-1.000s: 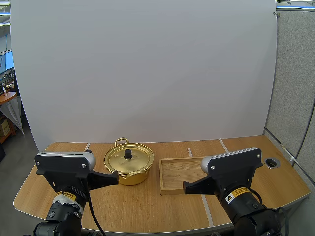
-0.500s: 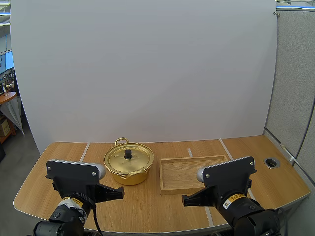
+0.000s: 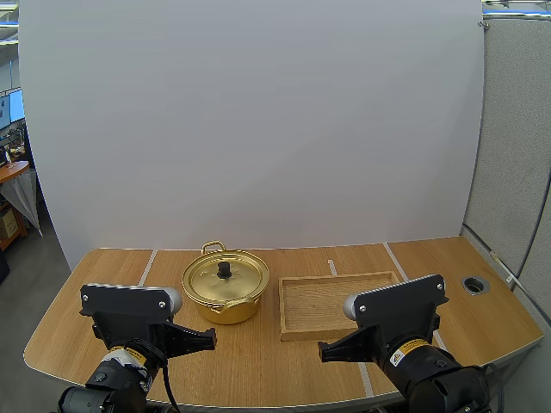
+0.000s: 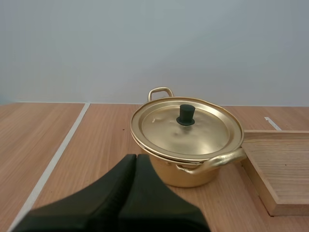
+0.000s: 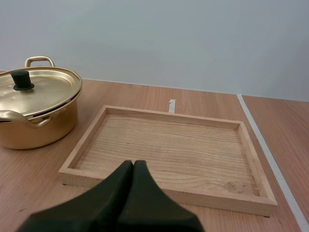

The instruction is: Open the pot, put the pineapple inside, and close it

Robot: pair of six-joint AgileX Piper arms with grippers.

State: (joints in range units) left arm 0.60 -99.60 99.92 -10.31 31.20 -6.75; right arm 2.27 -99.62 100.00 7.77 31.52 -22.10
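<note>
Lowered and drawn nearer since a second ago: both arms. Gold pot (image 3: 225, 297), lid (image 3: 237, 280) on, left of centre on the table (image 3: 258, 357); wooden tray (image 3: 337, 303) just right. Left gripper (image 3: 211, 338) and right gripper (image 3: 321, 350) closed together, near side, apart from both.

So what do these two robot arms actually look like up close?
The left arm and right arm look alike: a black boxy block with small screws and a rounded silver-grey end, on a round black joint carrying a yellow warning sticker. Each ends in two smooth black fingers tapering to a point.
</note>
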